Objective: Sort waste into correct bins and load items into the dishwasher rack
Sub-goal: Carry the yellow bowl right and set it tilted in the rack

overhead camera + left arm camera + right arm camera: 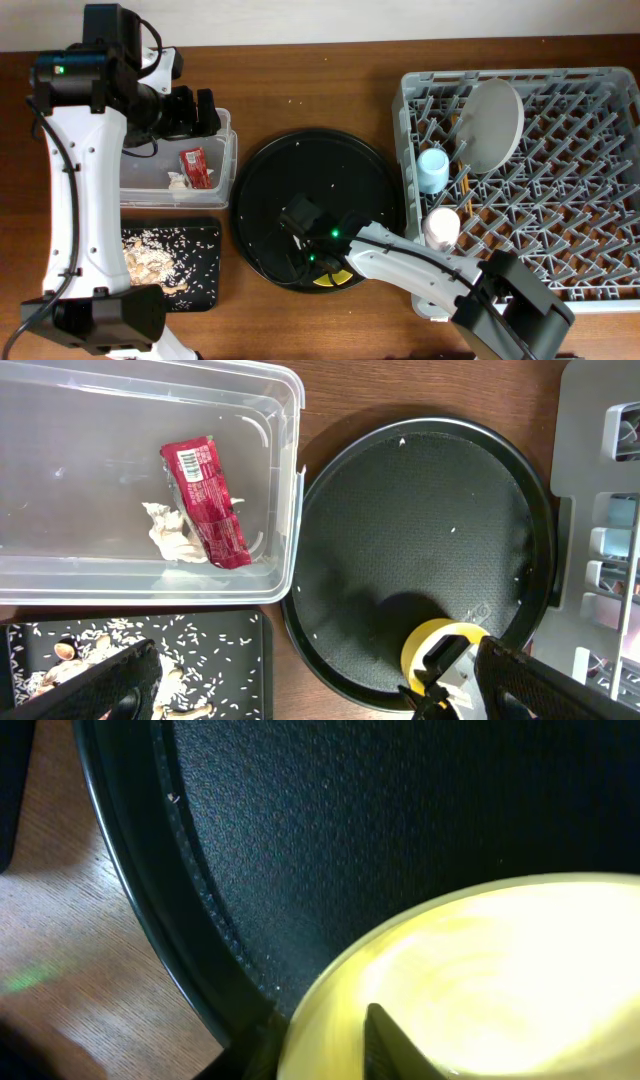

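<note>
Nearest, at the front edge of the round tray [315, 175], the bowl [338, 279], yellow, mostly hidden from overhead under the right arm. Right claw [438, 670] down on it. In the wrist view, one finger [395, 1042] inside the rim and a dark shape just outside it. Straddling the rim, then, but cannot tell whether pinched tight or slack. A few pale crumbs scattered over the round tray.

Level with the bowl at the near left, the black tray [212, 232], shallow, strewn with scraps [150, 262], beige among rice-like grains.

Off to the right, the rack [600, 292], just beside the round tray. In its near-left part, the pink cup [441, 226]. Just beyond that, the blue cup [433, 168]. Beside the cups, the chopsticks [466, 188], lying among the pegs and partly hidden. Farther back, the plate [493, 123], tilted on edge between pegs.

Beyond the black tray and just beside it, the tub [228, 150], clear, holding the wrapper [193, 163], red, and the paper ball [178, 181], white. Both touching, towards the tub's near right corner.

Farthest, the left claw [195, 112], hovering over the tub's far rim, spread wide and empty, fingers [110, 680] at either edge of its own view.

All on a brown wooden surface [330, 70].
</note>
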Tool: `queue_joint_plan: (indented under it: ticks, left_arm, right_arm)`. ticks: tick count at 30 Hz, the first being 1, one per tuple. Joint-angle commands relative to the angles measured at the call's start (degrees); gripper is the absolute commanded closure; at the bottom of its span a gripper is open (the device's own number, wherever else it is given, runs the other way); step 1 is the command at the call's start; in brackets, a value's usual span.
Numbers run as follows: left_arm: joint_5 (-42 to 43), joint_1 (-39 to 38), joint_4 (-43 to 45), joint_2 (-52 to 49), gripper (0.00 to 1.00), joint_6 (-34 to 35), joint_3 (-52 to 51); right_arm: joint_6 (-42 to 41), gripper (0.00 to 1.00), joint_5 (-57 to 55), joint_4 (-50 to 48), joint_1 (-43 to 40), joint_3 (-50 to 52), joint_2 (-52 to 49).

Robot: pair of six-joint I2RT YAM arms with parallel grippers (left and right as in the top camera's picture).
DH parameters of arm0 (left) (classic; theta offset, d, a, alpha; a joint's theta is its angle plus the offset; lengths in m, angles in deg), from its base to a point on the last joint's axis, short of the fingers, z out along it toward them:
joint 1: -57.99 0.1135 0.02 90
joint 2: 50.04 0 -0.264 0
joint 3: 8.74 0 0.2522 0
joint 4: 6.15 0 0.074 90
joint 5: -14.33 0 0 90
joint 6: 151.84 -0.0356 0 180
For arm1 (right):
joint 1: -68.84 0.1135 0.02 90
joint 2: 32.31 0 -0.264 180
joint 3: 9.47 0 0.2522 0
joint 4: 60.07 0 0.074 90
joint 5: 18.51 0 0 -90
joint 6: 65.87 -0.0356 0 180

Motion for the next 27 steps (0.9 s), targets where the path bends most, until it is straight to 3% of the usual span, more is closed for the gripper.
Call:
queue_joint_plan:
  ticks: [1, 2, 5, 8, 11, 16, 19, 24, 27]
  left_arm:
    - [-0.4, 0.2, -0.1, 0.0, 0.01, -0.3, 0.2]
    - [-0.4, 0.2, 0.0, 0.0, 0.01, -0.3, 0.2]
    - [-0.4, 0.2, -0.1, 0.0, 0.01, -0.3, 0.2]
    - [-0.4, 0.2, -0.1, 0.0, 0.01, -0.3, 0.2]
    - [-0.4, 0.2, -0.1, 0.0, 0.01, -0.3, 0.2]
    - [-0.4, 0.2, 0.0, 0.0, 0.01, -0.3, 0.2]
    - [-0.4, 0.2, -0.1, 0.0, 0.01, -0.3, 0.2]
    - [-0.4, 0.2, -0.1, 0.0, 0.01, -0.3, 0.2]
    - [-0.4, 0.2, -0.1, 0.0, 0.01, -0.3, 0.2]
  right_arm:
    - [-0.3, 0.90, 0.4, 0.1, 0.2, 0.0, 0.5]
    - [-0.3, 0.96, 0.4, 0.8, 0.2, -0.7, 0.6]
    - [-0.3, 0.96, 0.4, 4.7, 0.2, -4.8, 0.9]
    - [4.5, 0.96, 2.6, 14.4, -0.9, -15.6, 3.0]
    - [11.3, 0.96, 9.9, 26.6, -7.2, -27.4, 5.8]
    - [24.9, 0.96, 37.8, 32.8, -30.5, -32.0, 10.6]
    - [34.6, 0.96, 52.2, 34.9, -50.1, -32.0, 10.1]
    - [41.2, 0.96, 53.3, 34.8, -73.7, -31.1, 8.2]
    - [41.1, 0.96, 54.7, 34.9, -79.1, -29.2, 5.9]
